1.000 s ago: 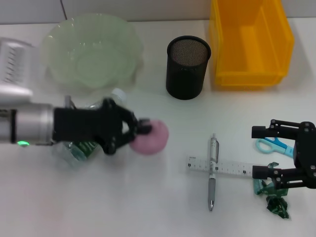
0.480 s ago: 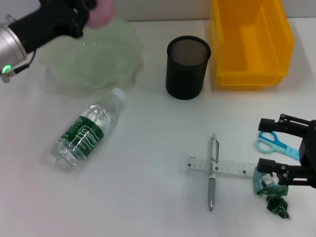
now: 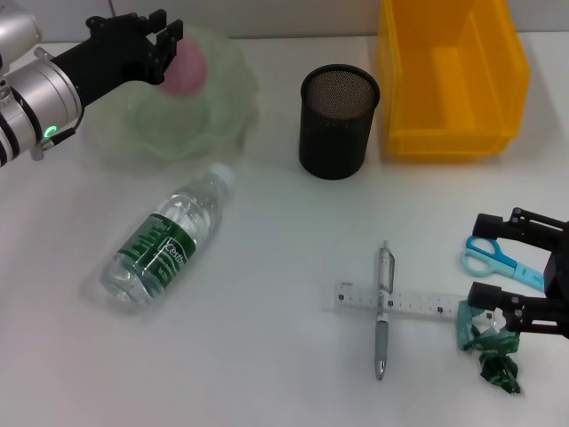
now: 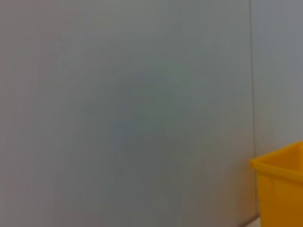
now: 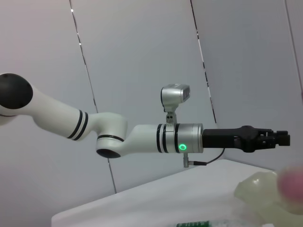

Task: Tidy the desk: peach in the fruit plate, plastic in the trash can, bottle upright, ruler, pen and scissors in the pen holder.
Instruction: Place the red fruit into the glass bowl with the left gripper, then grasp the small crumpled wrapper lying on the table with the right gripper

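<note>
Head view: matte pink peach drops into green fruit plate.

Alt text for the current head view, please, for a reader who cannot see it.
The left tool is over the pale green fruit plate beside the pink peach. On the white desk a bottle lies on its side, and a pen crosses a ruler. The open right tool is above the scissors and green plastic.
</note>
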### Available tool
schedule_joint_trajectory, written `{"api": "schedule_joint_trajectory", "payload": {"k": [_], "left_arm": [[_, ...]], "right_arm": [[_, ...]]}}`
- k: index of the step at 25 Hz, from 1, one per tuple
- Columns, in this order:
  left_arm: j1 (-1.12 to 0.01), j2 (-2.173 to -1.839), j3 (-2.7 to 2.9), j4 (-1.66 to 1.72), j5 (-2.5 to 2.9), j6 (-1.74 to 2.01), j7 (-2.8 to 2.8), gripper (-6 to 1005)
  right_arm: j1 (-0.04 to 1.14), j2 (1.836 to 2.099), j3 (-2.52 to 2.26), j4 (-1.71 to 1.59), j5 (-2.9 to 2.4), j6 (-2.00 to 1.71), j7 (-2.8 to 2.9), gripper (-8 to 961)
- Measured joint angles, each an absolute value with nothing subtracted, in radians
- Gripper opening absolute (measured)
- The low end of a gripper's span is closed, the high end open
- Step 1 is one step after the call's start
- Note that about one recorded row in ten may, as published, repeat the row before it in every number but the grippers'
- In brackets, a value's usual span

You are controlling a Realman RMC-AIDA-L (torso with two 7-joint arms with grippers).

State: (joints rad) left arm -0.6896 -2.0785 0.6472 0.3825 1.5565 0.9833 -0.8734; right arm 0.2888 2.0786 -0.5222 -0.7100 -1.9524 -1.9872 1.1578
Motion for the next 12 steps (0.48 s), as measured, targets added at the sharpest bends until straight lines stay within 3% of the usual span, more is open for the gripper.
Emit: {"api": "schedule_joint_trajectory", "payload": {"k": [8, 12], "left_arm": [[-0.673, -2.076, 0.65, 0.378, 1.522, 1.036, -0.881, 439], [-0.648, -2.072, 0.658, 0.382, 1.529, 1.152, -0.878, 532]], "right_arm": [[0.303, 2.08, -0.454, -0.73, -1.944, -2.007, 1.221, 834], [0.305, 2.079, -0.446, -0.839, -1.918, -2.007, 1.416, 834]]}}
